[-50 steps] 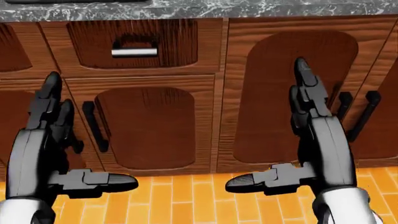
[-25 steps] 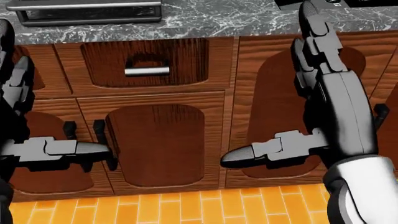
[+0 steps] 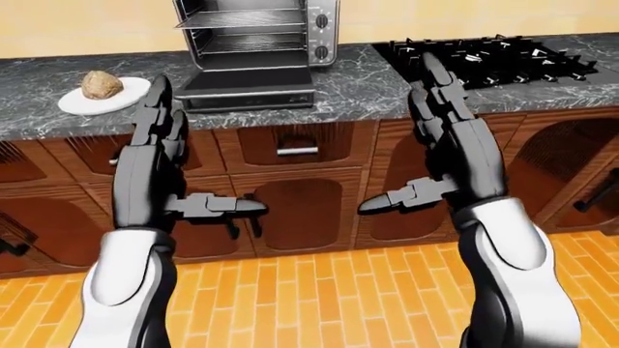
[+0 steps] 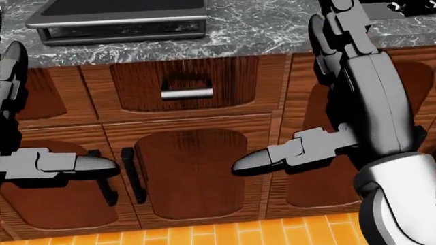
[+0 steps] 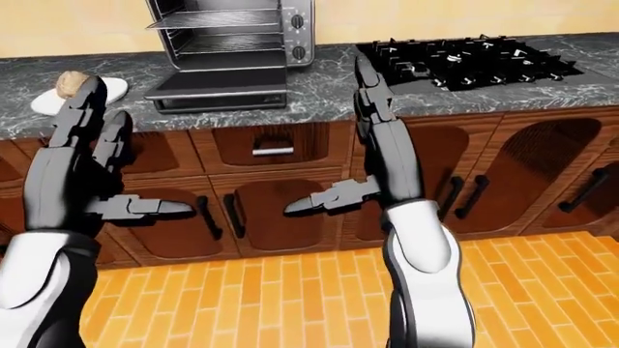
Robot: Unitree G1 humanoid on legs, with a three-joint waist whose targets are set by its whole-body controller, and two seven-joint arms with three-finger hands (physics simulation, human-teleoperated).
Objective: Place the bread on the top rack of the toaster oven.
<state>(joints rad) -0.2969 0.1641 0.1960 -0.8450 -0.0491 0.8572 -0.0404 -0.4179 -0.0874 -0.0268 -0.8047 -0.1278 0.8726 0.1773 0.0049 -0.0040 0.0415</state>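
Left of the toaster oven [image 3: 256,43], on the same bench [image 3: 358,83], the bread [image 3: 101,84] sits alone on a white plate [image 3: 82,103]. Your left hand [image 3: 160,127] and right hand [image 3: 435,90] hang spread wide and empty below the bench edge. The oven's door lies open; both racks show bare. Reaching up too close, you risk clipping the plate or that projecting door.

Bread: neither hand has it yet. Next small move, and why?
Probably reach the left hand up and left toward the bread. It sits untouched on the white plate at the left of the counter, well beyond that hand's open fingertips. The right hand is empty too but farther off. The toaster oven door is already down.
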